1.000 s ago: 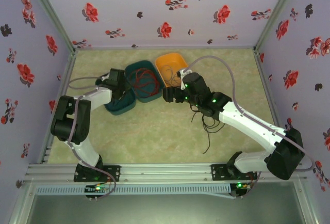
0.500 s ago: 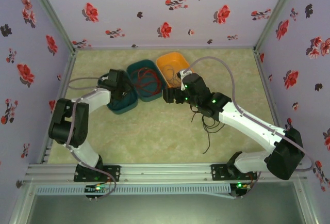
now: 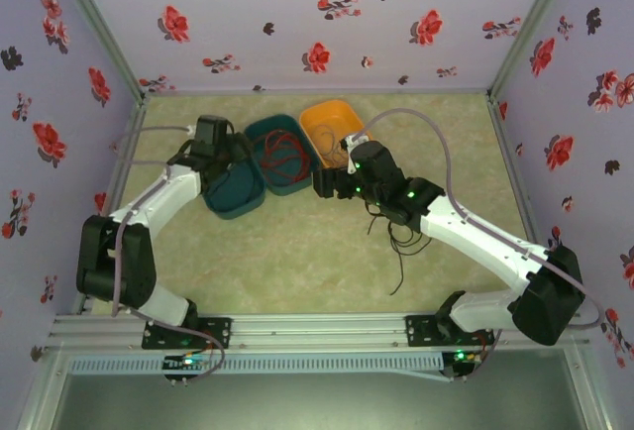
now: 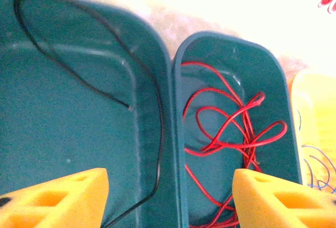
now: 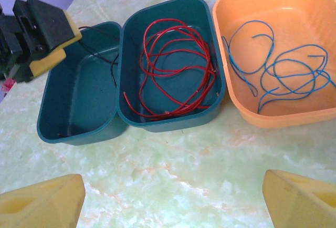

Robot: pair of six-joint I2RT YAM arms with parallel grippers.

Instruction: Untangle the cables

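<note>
Right wrist view shows the sorting well along. The middle tray (image 5: pixel 173 124), deep teal plastic with rounded corners, holds the red cable (image 5: pixel 147 70) in loose glossy loops. Touching the middle tray on its left, a matching teal tray (image 5: pixel 68 131) carries 1 thin black cable (image 4: pixel 160 133) curving along its floor and wall. Touching it on the right, an orange tray (image 5: pixel 273 120) holds wiry blue cables (image 5: pixel 286 78).

The left gripper (image 4: pixel 170 178) hovers over the teal tray left of the middle tray, its yellow foam-like fingers spread with nothing between them. The right gripper (image 5: pixel 173 186) hangs on the near side of the middle tray over the marbled green table (image 5: pixel 173 154), jaws wide and empty. Nearer the arm bases than the middle tray, a black tangle (image 3: pixel 396 242) lies under the right arm. The likely next move is for the left gripper to work on at the teal tray left of the middle tray.
</note>
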